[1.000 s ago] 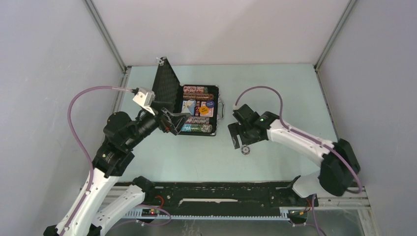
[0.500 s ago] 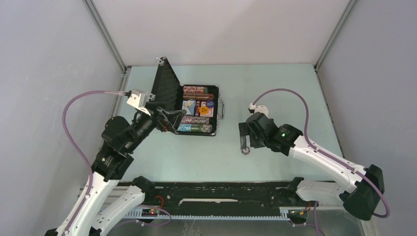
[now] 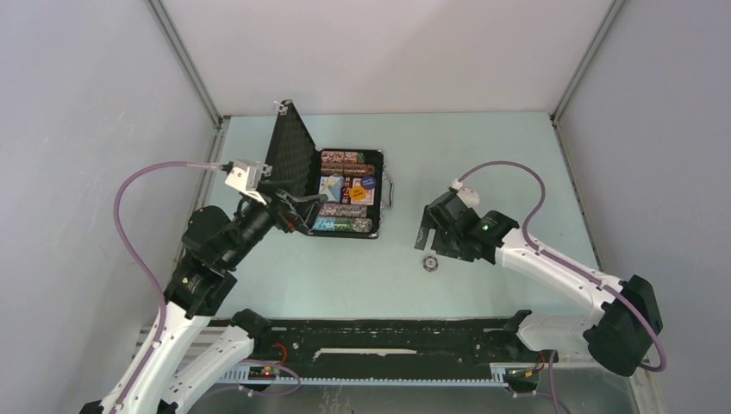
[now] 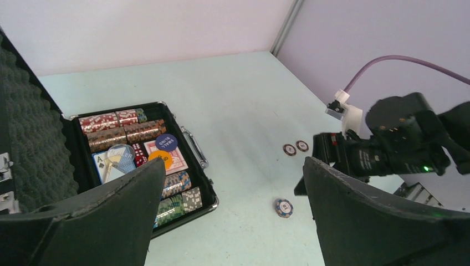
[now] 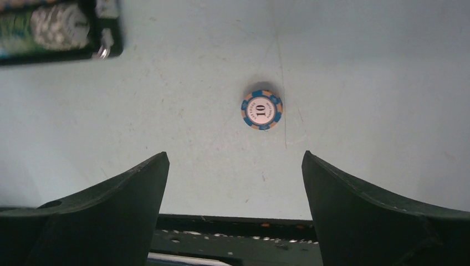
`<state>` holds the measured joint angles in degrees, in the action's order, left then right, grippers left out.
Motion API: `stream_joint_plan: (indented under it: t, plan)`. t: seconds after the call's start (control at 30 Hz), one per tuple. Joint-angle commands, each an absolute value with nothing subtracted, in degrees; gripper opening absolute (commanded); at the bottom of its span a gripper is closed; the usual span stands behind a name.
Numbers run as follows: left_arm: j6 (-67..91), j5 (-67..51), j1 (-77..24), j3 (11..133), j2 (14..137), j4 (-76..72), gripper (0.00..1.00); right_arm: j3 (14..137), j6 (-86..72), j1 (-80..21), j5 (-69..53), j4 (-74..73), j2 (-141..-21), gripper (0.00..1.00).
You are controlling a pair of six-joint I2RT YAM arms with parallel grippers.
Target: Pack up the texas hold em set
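The black case (image 3: 380, 197) sits open on the pale bench (image 3: 483, 147), towards the far left. Its foam-lined lid (image 3: 291, 155) stands upright along its left side and its silver handle (image 4: 194, 147) faces right. Inside are rows of multicoloured chips (image 4: 119, 128) at the far end and more at the near end, with a blue button (image 4: 166, 142) and an orange button (image 4: 159, 159) lying on cards in the middle compartment. The left claw (image 3: 306, 212) hangs at the near-left corner of the case, close to the lid; its fingers are spread wide and carry nothing. The right claw (image 5: 234, 157) is over bare bench, well to the right of the case, and is also spread wide and empty. One blue-and-orange chip (image 5: 261, 110), marked 10, lies flat on the bench beyond the right claw's fingertips, roughly in line with the gap between them and touching neither finger. It is well apart from the case. The left wrist view shows two small dark chips (image 4: 295, 148) lying side by side on the bench, just beside the right arm (image 4: 399, 141) and farther from the case than the numbered chip.
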<state>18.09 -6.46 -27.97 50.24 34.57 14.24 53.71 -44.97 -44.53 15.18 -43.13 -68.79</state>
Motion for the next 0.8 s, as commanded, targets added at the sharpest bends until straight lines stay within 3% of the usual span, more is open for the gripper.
stream_joint_plan:
  t: [0.0,0.23,0.77]
  plan:
    - [19.76,-10.52,-27.56,51.12,35.11,12.52,1.0,54.81,-67.12,-39.41,12.91,-48.56,-70.4,1.0]
    - [20.58,-12.15,-27.59,51.41,35.0,12.74,1.0,54.83,-82.52,-31.44,4.47,-52.12,-78.8,1.0]
    - [21.52,-13.95,-27.77,51.33,36.4,12.83,1.0,54.87,-93.38,-31.19,1.32,-49.31,-89.64,0.99]
